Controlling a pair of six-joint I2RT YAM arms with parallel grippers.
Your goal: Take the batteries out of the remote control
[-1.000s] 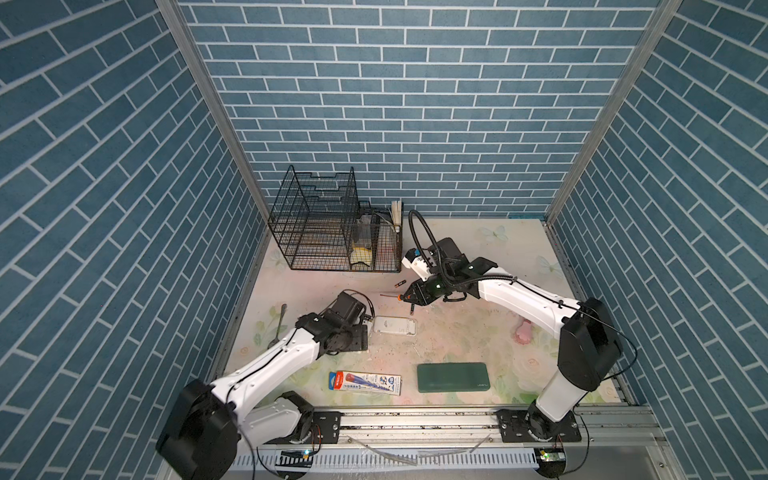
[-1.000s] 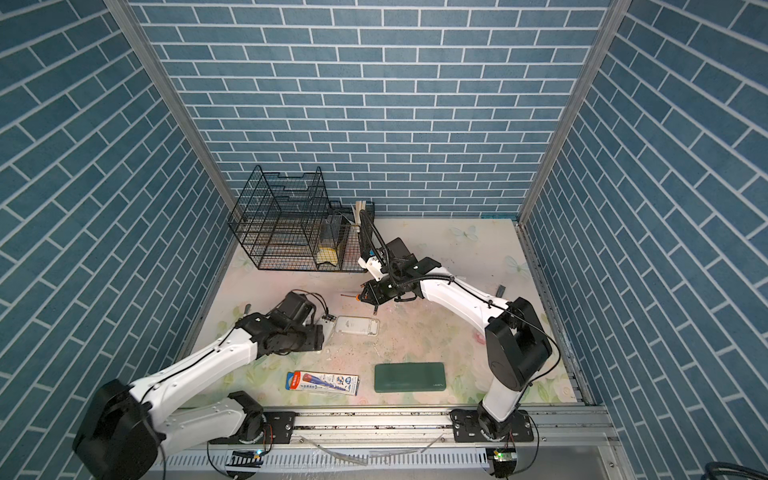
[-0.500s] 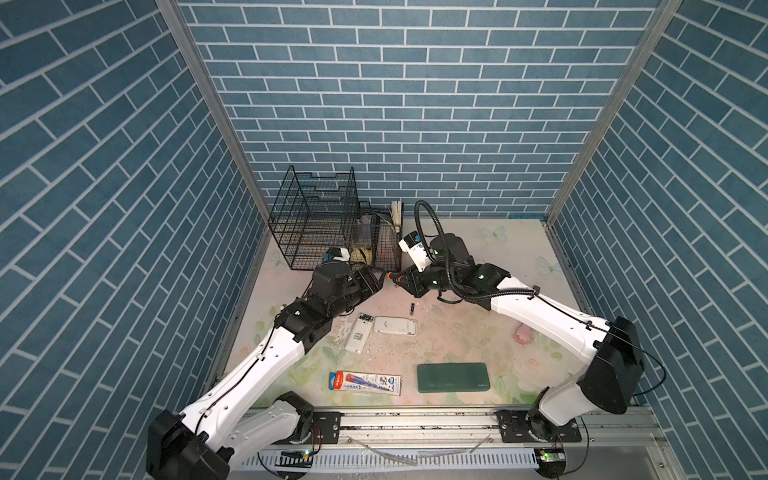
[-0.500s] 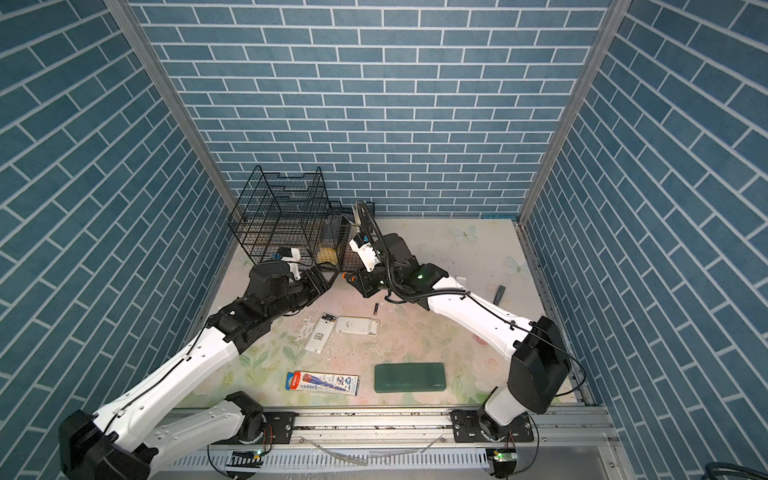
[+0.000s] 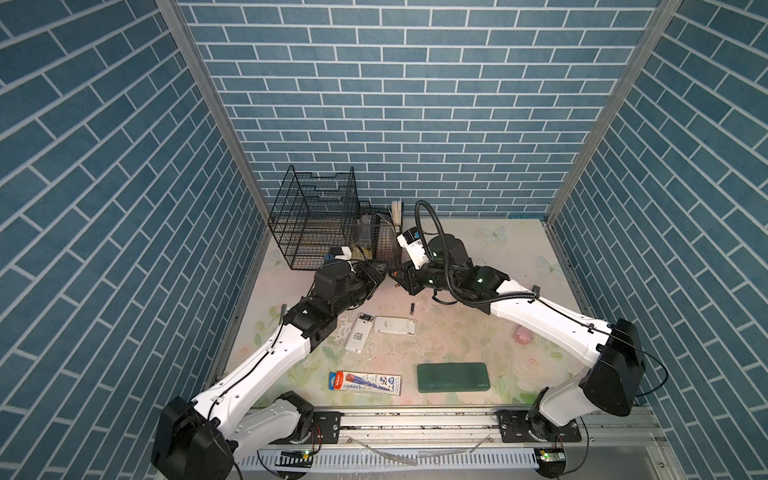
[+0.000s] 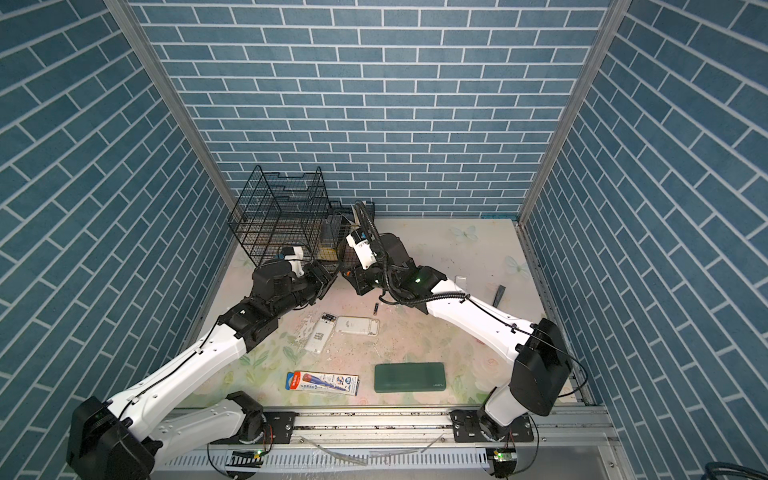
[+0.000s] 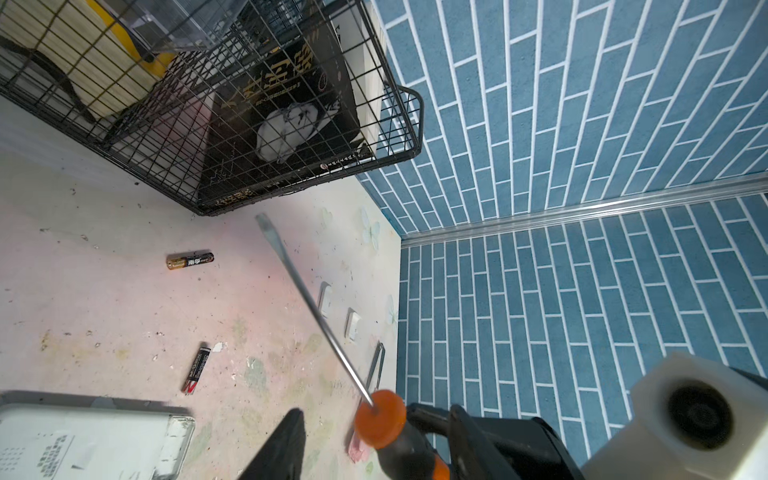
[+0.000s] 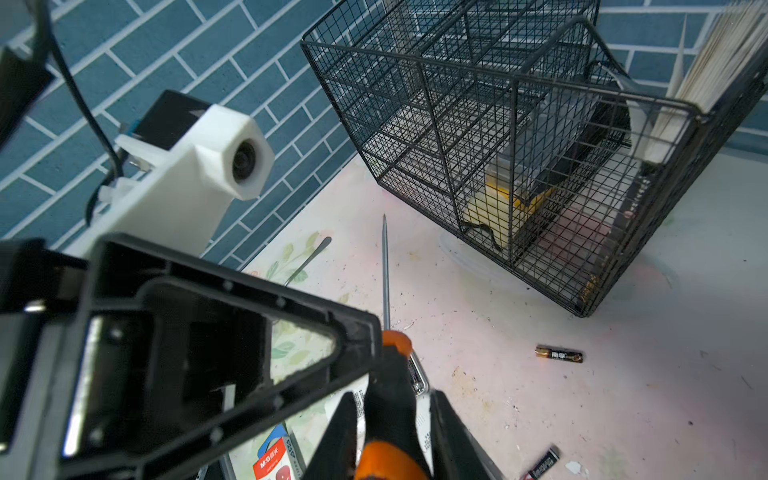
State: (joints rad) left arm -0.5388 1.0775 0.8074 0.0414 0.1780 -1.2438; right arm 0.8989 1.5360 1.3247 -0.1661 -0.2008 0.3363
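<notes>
The white remote control (image 5: 358, 334) (image 6: 318, 333) lies on the table with its battery bay open at the far end. One of the batteries (image 5: 412, 308) (image 6: 375, 308) (image 7: 194, 370) (image 8: 540, 463) lies just behind the white flat device beside it, and a second battery (image 7: 190, 261) (image 8: 559, 354) lies nearer the wire basket. My right gripper (image 8: 392, 397) (image 5: 402, 281) is shut on the black-and-orange handle of the screwdriver (image 8: 385, 270) (image 7: 307, 299), held above the table. My left gripper (image 7: 376, 415) (image 5: 379, 277) faces it with its jaws astride the handle, a gap still showing on one side.
A wire cage (image 5: 316, 224) and a wire basket (image 5: 384, 243) of books stand just behind both grippers. A white flat device (image 5: 395, 325) lies beside the remote. A green case (image 5: 453, 377) and a pen packet (image 5: 365, 382) lie near the front edge.
My left gripper left the remote, rose toward the basket and is narrowing its jaws round the screwdriver handle. The right arm carried the screwdriver back and left to meet it.
</notes>
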